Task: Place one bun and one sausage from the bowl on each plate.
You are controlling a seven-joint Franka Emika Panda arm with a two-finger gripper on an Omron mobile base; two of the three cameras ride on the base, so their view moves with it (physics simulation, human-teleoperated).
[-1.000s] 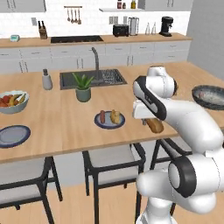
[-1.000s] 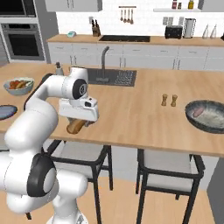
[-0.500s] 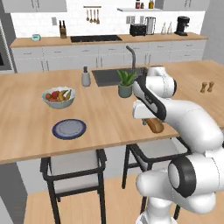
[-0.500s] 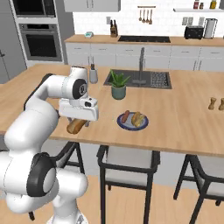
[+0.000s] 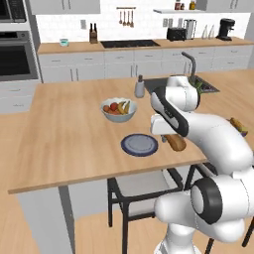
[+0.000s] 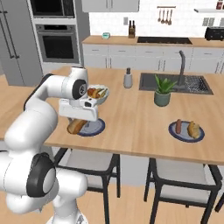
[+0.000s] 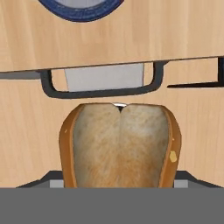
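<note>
White arm bent forward, gripper (image 5: 171, 140) pointing down, clamped on golden-tan hot-dog bun (image 5: 175, 142) over the wooden counter's (image 5: 74, 144) near edge; empty dark blue-grey plate (image 5: 139, 145) just beside it, pale fruit bowl (image 5: 118, 109) beyond; bare counter further out

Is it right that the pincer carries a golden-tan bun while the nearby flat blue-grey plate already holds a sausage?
Not quite. The pincer does carry the golden-tan bun, but the nearby flat blue-grey plate is bare, as the left base view shows.
</note>
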